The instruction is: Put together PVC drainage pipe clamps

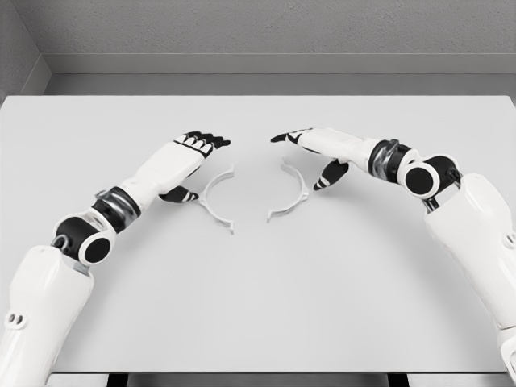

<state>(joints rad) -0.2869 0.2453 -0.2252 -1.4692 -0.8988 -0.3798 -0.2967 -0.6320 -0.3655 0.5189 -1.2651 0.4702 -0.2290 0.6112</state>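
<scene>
since the two thin white plastic half-ring clamp pieces (216, 200) (290, 192) lie apart on the white worktop (258, 306), open sides facing, your left hand (193, 151) and right hand (310, 145) flank them, relaxed, holding nothing, likely to push them together

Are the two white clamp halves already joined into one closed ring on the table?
No. The left clamp half and the right clamp half lie apart on the table, with bare surface showing between their ends.

No text, label, brand, number or sign can be read anywhere, neither on the white tabletop (258, 306) nor on the two clamp halves (216, 197).
</scene>
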